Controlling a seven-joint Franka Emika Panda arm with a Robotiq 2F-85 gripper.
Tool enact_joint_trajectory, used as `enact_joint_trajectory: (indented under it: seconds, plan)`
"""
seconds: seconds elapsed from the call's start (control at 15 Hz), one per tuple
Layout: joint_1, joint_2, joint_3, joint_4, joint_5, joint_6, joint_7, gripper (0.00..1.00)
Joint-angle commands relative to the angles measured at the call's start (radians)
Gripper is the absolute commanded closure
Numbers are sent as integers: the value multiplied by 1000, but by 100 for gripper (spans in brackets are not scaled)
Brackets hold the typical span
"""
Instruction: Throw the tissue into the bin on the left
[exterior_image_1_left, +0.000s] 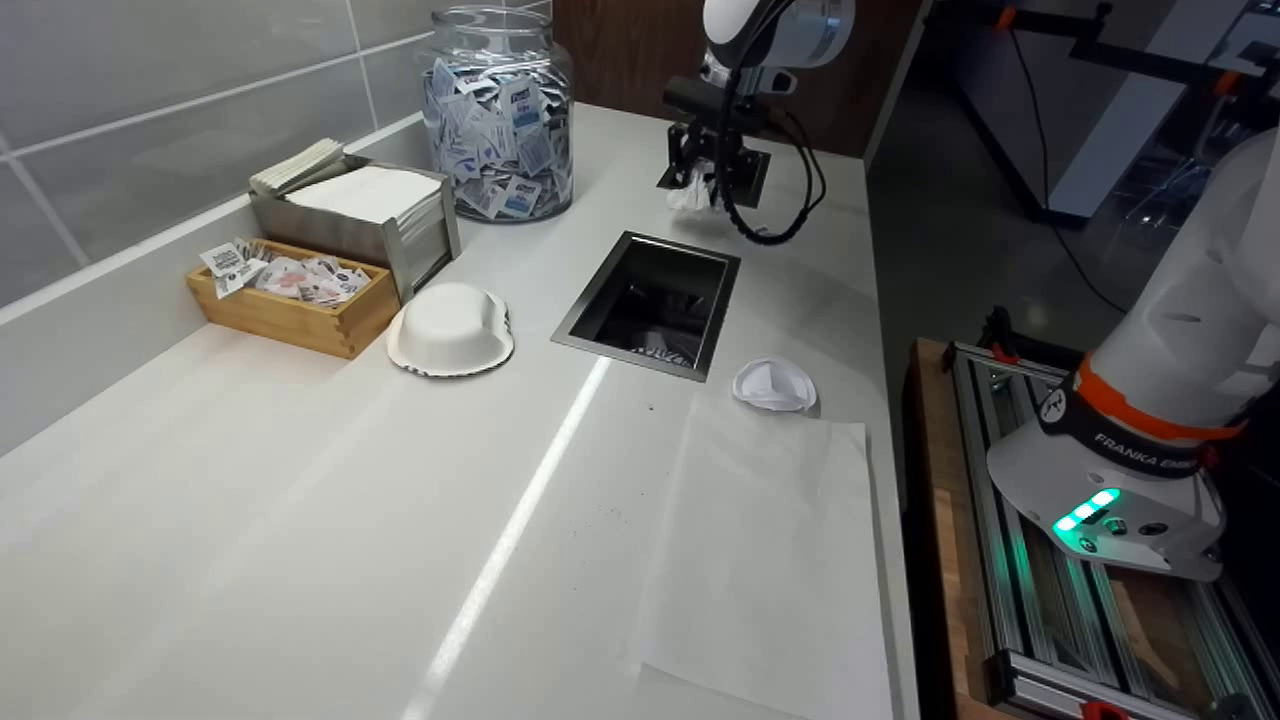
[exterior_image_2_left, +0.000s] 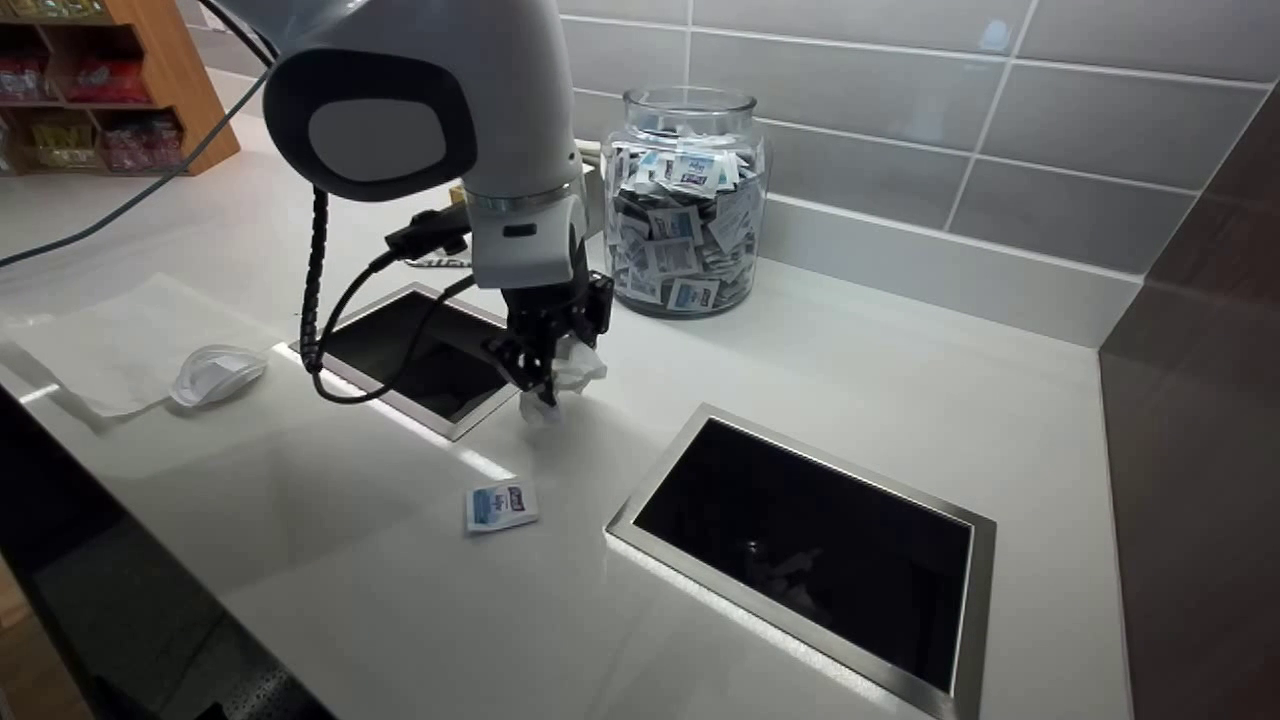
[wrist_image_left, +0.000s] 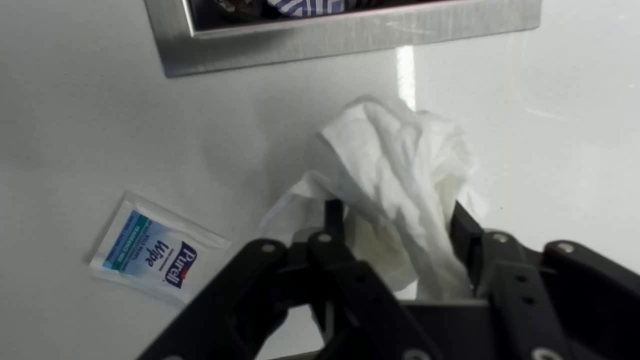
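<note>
The white crumpled tissue (wrist_image_left: 385, 155) sits between the two black fingers of my gripper (wrist_image_left: 397, 212) in the wrist view. The fingers are partly closed around it, and loose folds stick out past the tips. In an exterior view the tissue (exterior_image_2_left: 580, 372) hangs from the gripper (exterior_image_2_left: 572, 362), just above the counter. It also shows as a small white bunch (exterior_image_1_left: 690, 197) in an exterior view. The left bin (exterior_image_2_left: 385, 393) is a metal-framed opening in the counter beside the gripper. Its rim (wrist_image_left: 350, 42) shows at the top of the wrist view, with striped waste inside.
A second bin opening (exterior_image_2_left: 750, 597) lies on the gripper's other side. A Purell wipe packet (wrist_image_left: 155, 255) lies nearby. A glass jar (exterior_image_1_left: 500, 150) stands by the wall, near a napkin holder (exterior_image_1_left: 350, 225), wooden box (exterior_image_1_left: 300, 318) and white bowl (exterior_image_1_left: 452, 325). A folded white cup (exterior_image_1_left: 775, 385) lies near the left bin.
</note>
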Motion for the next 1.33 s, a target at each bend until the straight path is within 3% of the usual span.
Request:
enact_joint_trajectory:
  seconds: [0.0,0.2,0.6,1.07,1.13,1.27]
  plan:
    - [19,-73,-18,-59,-45,17,32,16]
    - [17,-93,-11,-73,-60,9,35,0]
    - [4,-39,11,-61,-35,-4,-35,0]
    - [19,57,1,-22,-104,7,-66,0]
    - [19,67,-1,-17,-105,8,-70,25]
    - [20,78,-4,-12,-113,10,-76,35]
